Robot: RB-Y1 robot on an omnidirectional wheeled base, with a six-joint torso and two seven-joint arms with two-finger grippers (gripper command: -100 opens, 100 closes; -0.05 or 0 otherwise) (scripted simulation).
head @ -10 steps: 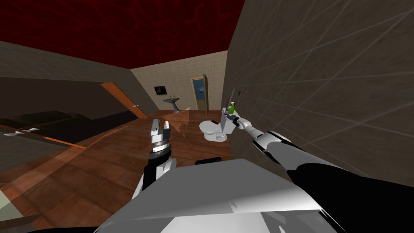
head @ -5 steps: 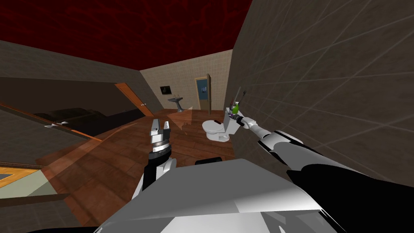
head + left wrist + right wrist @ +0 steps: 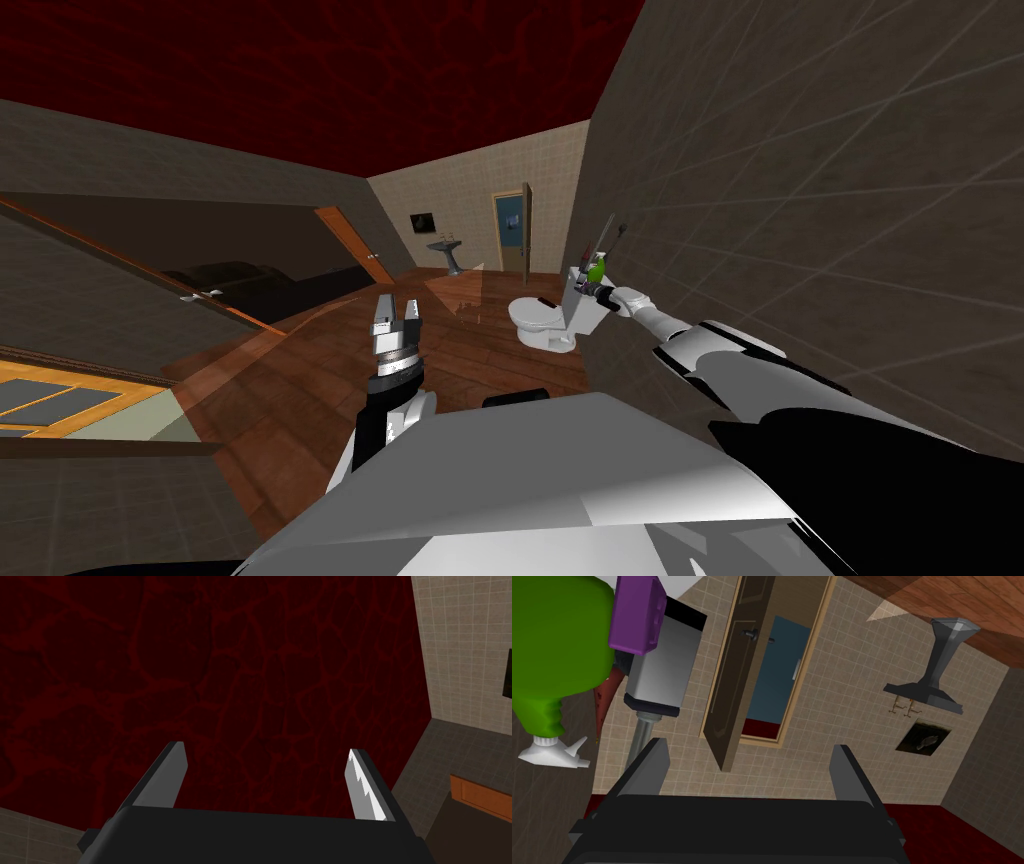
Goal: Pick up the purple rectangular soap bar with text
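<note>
Base turned, grasp not yet lined up

Left gripper [image 3: 397, 305] hangs idle, blades spread. My turn has slid the toilet [image 3: 545, 318] rightward in the head view. The right gripper [image 3: 749, 744] is spread and empty at the tank top — the purple soap bar [image 3: 637, 613] sits outside its blades, touching the green bottle [image 3: 557, 641].

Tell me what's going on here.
The right gripper, open and empty, reaches to the tank top of the white toilet. The purple rectangular soap bar sits there beside a green spray bottle, off to the gripper's side, not yet grasped. The left gripper is raised, open, idle.
</note>
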